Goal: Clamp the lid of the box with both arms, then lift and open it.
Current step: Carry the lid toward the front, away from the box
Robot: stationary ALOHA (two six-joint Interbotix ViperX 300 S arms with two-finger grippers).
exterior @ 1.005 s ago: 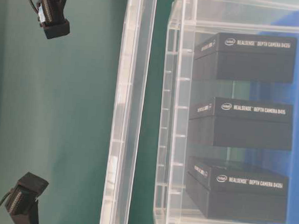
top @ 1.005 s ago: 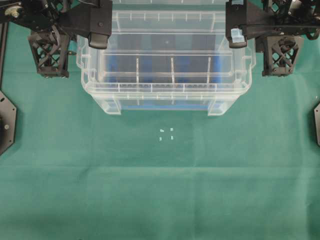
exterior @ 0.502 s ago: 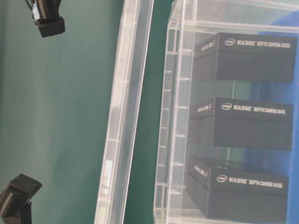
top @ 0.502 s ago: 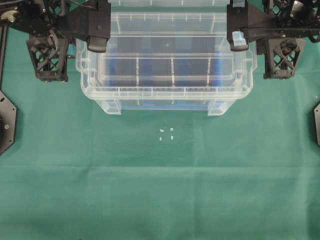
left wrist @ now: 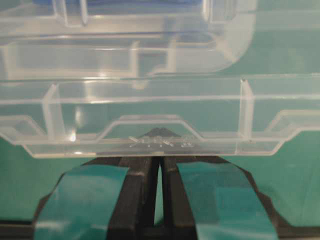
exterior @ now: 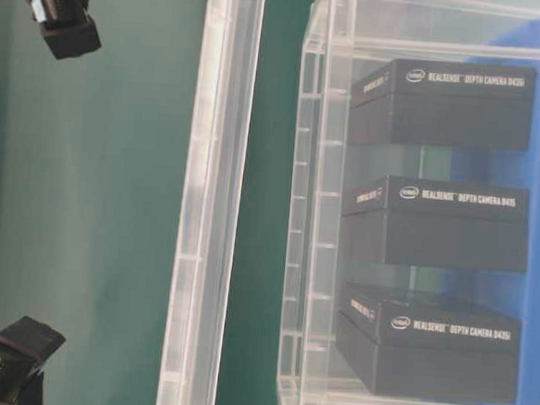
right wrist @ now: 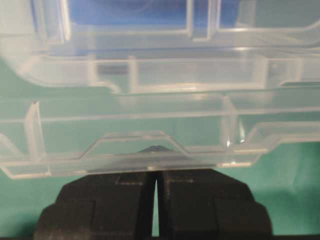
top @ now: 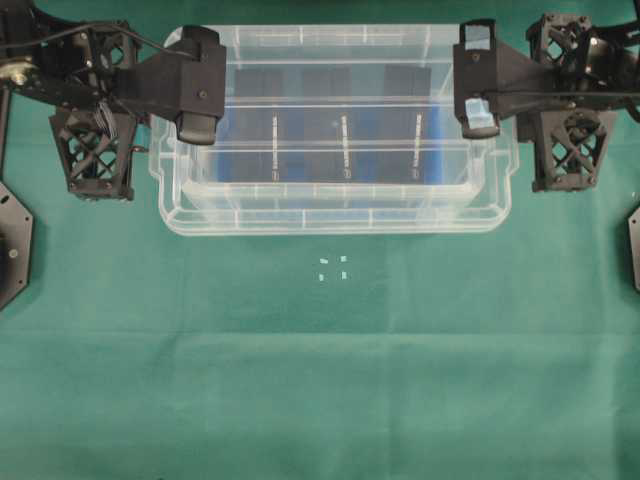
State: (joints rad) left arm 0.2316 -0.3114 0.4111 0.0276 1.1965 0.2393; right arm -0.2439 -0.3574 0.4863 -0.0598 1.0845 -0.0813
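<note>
The clear lid (top: 335,215) hangs level above the box, held by its two short ends. In the table-level view the lid (exterior: 205,207) stands well apart from the box (exterior: 311,215), which holds three black boxes (exterior: 435,223) on a blue floor. My left gripper (top: 200,125), marked with teal tape, is shut on the lid's left side tab (left wrist: 159,142). My right gripper (top: 479,120), with a pale-blue pad, is shut on the right side tab (right wrist: 154,152). The box rim shows below the lid in both wrist views.
The box sits on a green cloth at the far middle. Small white marks (top: 332,268) lie on the cloth in front of it. Black base plates stand at the left edge (top: 12,245) and the right edge (top: 635,245). Arm parts (exterior: 65,21) show in the table-level view.
Both grippers have raised the lid further off the box. The gap between lid and box has widened in the table-level view. The lid looks larger and nearer from overhead.
</note>
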